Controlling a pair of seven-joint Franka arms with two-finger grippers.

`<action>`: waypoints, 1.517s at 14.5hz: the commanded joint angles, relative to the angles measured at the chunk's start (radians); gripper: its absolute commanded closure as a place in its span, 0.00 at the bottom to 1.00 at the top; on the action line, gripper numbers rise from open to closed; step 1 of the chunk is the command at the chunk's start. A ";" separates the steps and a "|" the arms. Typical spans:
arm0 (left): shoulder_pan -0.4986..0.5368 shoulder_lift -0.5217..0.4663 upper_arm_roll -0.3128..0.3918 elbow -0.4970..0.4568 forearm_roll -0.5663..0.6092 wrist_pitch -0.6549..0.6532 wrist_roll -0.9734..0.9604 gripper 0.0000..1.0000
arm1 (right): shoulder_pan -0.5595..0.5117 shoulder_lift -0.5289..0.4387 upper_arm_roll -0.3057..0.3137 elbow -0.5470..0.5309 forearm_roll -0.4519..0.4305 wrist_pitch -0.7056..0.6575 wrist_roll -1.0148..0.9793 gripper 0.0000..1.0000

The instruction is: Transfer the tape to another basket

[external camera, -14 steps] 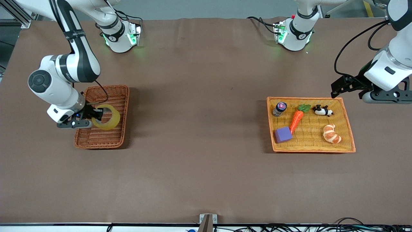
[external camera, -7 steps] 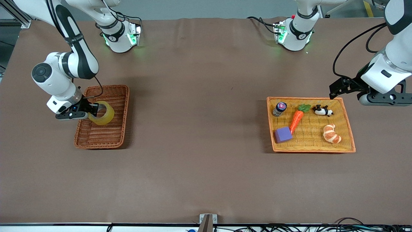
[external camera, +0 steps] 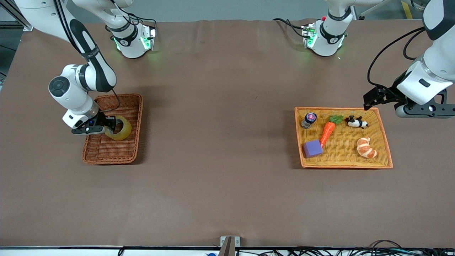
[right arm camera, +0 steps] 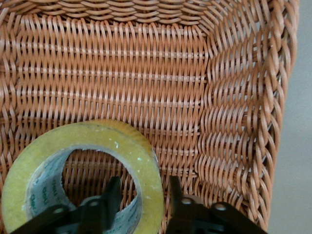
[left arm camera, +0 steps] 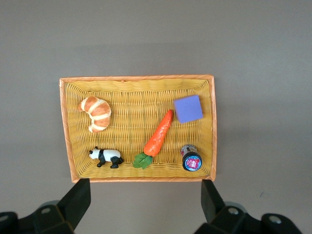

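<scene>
Toward the right arm's end of the desk, the right gripper (external camera: 111, 125) is opening around the tape's wall, one finger inside the hole, low over the basket (external camera: 135, 117). Over the past second the roll has sunk and moved toward the basket's middle, and release is under way. Over the desk beside the orange tray (external camera: 385, 144), the left gripper (left arm camera: 145, 202) waits, jaws wide and holding nothing; the tray holds a carrot (external camera: 327, 131) and croissant (external camera: 366, 148).
</scene>
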 commanded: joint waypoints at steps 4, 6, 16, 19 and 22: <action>-0.001 -0.001 -0.006 0.000 0.020 0.011 -0.013 0.00 | -0.014 -0.182 0.013 0.110 -0.002 -0.237 -0.001 0.00; -0.003 -0.001 -0.006 0.002 0.020 0.011 -0.013 0.00 | -0.006 -0.246 0.019 0.188 0.000 -0.385 0.012 0.00; 0.002 -0.002 -0.006 0.021 0.017 0.005 -0.010 0.00 | 0.014 -0.264 0.056 0.866 0.017 -1.193 0.194 0.00; 0.002 -0.019 -0.006 0.026 0.011 -0.006 -0.013 0.00 | 0.012 -0.264 0.054 0.914 0.047 -1.210 0.185 0.00; -0.004 -0.050 -0.004 0.026 0.011 -0.049 -0.019 0.00 | 0.017 -0.271 0.059 0.923 0.037 -1.315 0.190 0.00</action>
